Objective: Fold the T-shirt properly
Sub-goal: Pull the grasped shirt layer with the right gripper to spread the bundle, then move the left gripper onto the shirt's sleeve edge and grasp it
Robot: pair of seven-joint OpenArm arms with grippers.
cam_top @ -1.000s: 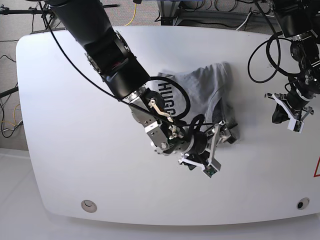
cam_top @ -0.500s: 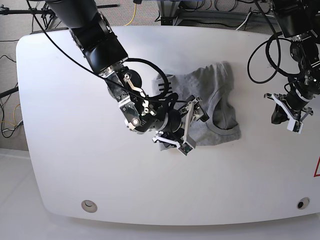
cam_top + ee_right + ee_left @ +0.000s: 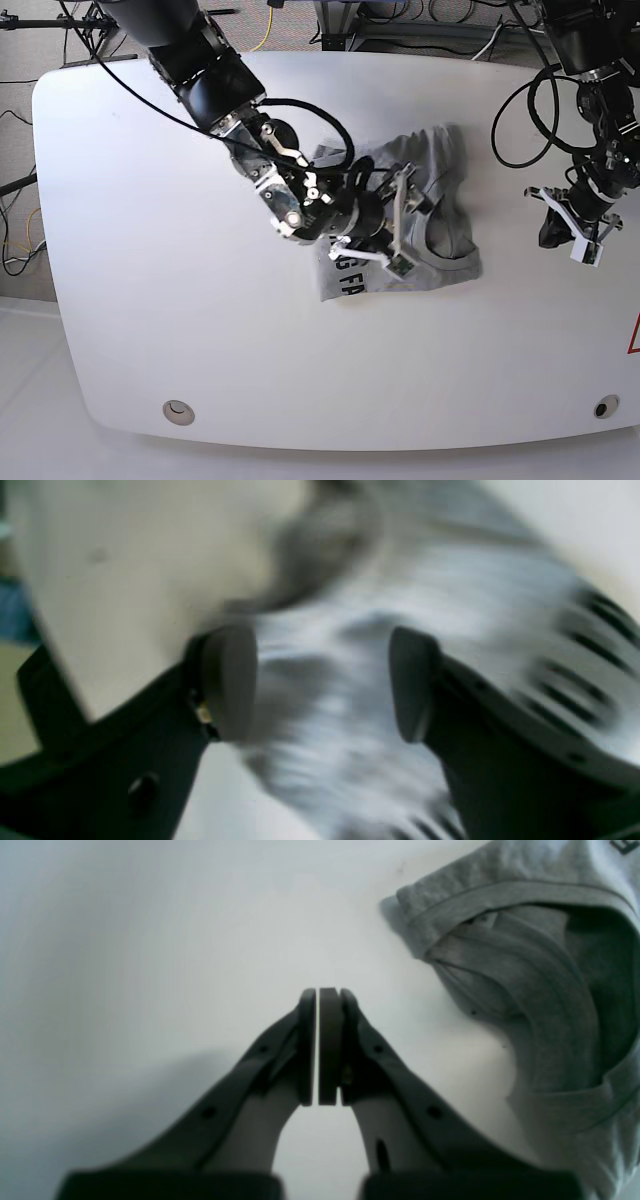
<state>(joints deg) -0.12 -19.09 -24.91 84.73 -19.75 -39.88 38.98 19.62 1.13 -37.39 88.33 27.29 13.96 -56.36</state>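
Base view: a light grey T-shirt lies crumpled a little right of the middle of the white desk, its ribbed collar toward the right and black block lettering showing on the flap at its near left corner. The right arm reaches in from the far left and its end effector sits over the shirt's middle, the white-tipped fingers pointing right across the fabric. In the right wrist view the picture is smeared by motion, but the right end effector's two dark pads stand clearly apart with grey cloth filling the gap behind them; whether the pads touch the cloth cannot be told, and blurred black stripes of print show at the right edge. The left end effector hangs over bare desk well to the right of the shirt, apart from it. The left wrist view shows the left end effector with its pads pressed together, nothing between them, above the plain white surface, and the shirt's collar and a folded hem lie off to the right of that picture, near but not touching.
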